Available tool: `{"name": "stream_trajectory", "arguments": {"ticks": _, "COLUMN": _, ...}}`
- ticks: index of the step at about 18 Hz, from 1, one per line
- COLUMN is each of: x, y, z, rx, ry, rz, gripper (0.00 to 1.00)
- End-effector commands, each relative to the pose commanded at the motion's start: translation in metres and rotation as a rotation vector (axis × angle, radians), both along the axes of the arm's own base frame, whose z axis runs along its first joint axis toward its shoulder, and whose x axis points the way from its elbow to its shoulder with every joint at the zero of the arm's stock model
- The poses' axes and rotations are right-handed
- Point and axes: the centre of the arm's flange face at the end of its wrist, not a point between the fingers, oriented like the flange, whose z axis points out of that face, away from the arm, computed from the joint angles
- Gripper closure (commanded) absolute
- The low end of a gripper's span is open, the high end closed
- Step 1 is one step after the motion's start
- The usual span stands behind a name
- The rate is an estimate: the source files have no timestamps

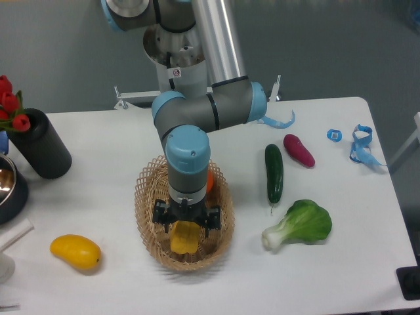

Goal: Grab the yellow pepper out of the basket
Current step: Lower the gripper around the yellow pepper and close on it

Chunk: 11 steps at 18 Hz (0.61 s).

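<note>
The oval tan wicker basket [149, 197] sits at the front middle of the white table. The yellow pepper [184, 238] lies inside it toward the front. My gripper [186, 226] reaches straight down into the basket and its black fingers stand on either side of the pepper's top. Whether the fingers press on the pepper cannot be told from this view. An orange object [210, 182] shows in the basket behind my wrist, mostly hidden.
A smooth yellow mango-like fruit [75, 252] lies left of the basket. A cucumber [273, 172], a purple eggplant [298, 149] and a bok choy [300, 225] lie to the right. A black vase [41, 144] with red tulips and a metal bowl [8, 187] stand at the left edge. Blue ribbons [359, 143] lie far right.
</note>
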Motion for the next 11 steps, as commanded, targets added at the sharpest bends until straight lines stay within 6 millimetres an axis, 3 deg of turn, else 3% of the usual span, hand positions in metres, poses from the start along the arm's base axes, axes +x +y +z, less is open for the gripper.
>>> {"name": "stream_trajectory", "arguments": {"ticks": 3, "x": -0.0002, "y": -0.0002, "z": 0.0000, "rx": -0.002, "ry": 0.002, "rz": 0.001, "gripper": 0.02}}
{"name": "stream_trajectory", "arguments": {"ticks": 8, "x": -0.0008, "y": 0.0004, "z": 0.0023, "rx": 0.001, "ry": 0.006, "rz": -0.001, "gripper": 0.38}}
{"name": "stream_trajectory", "arguments": {"ticks": 10, "x": -0.0017, "y": 0.0015, "z": 0.0043, "rx": 0.005, "ry": 0.009, "rz": -0.001, "gripper": 0.47}}
{"name": "stream_trajectory", "arguments": {"ticks": 11, "x": -0.0021, "y": 0.0019, "z": 0.0040, "rx": 0.005, "ry": 0.009, "rz": -0.001, "gripper": 0.58}}
